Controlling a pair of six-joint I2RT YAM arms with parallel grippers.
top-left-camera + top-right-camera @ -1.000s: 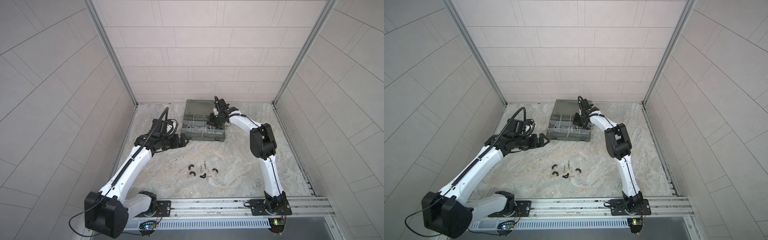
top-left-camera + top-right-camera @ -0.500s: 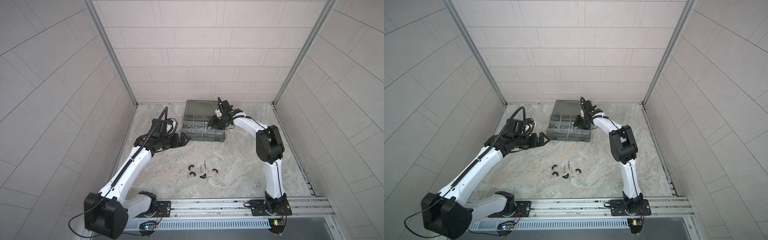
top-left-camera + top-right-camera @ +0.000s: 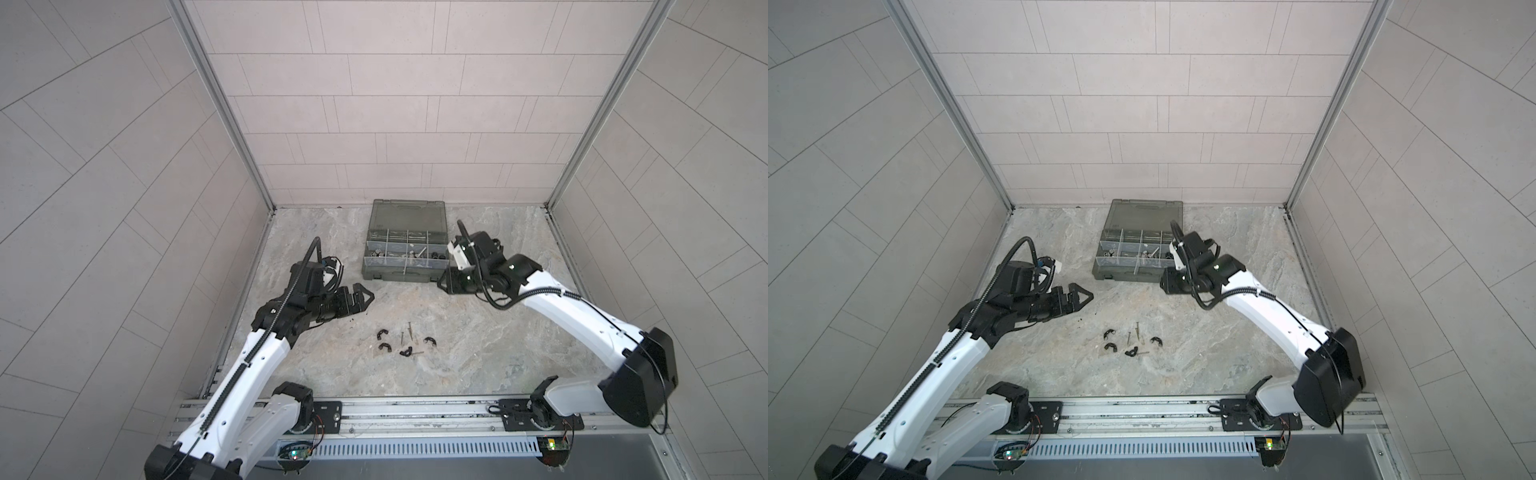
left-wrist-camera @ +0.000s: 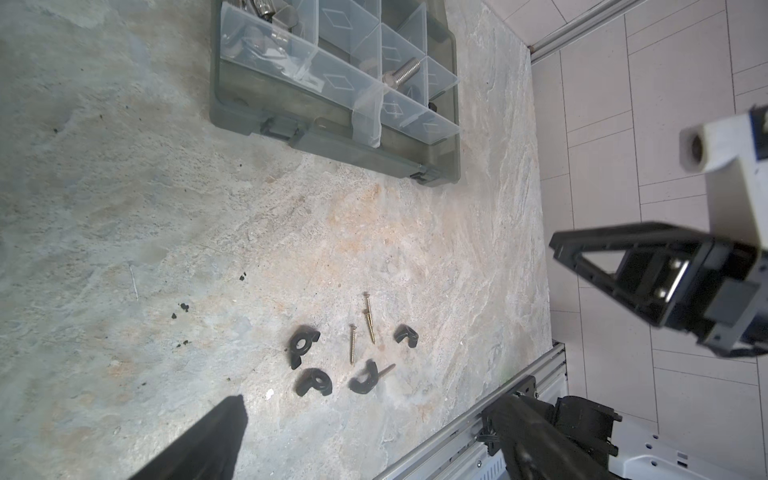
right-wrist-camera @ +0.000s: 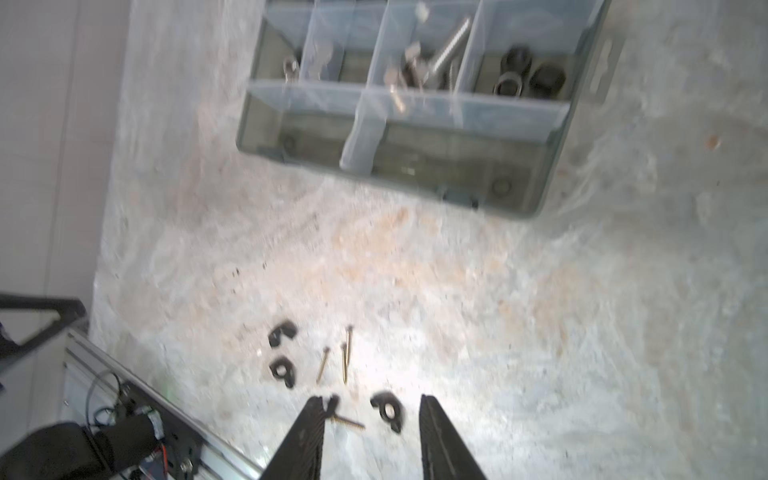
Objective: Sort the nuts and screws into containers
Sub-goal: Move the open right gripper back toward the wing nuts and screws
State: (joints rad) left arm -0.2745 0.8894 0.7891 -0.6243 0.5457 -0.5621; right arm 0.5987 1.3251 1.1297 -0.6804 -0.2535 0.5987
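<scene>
**Top views, 2:** mounted high on the base rail side, tilted down toward the back wall. Far off, they take in the whole floor, and their coverage is nearly identical.

**Left wrist view:** low over the floor and near, facing the case front and the loose clips.

**Right wrist view:** low, near and blurred, framed by 2 black fingers, facing the same case front.

**Shared by all 4:** case, clips, surrounding floor.

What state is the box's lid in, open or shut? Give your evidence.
Open. The lid is swung back behind the box, and a bolt lies uncovered in a compartment.
</scene>
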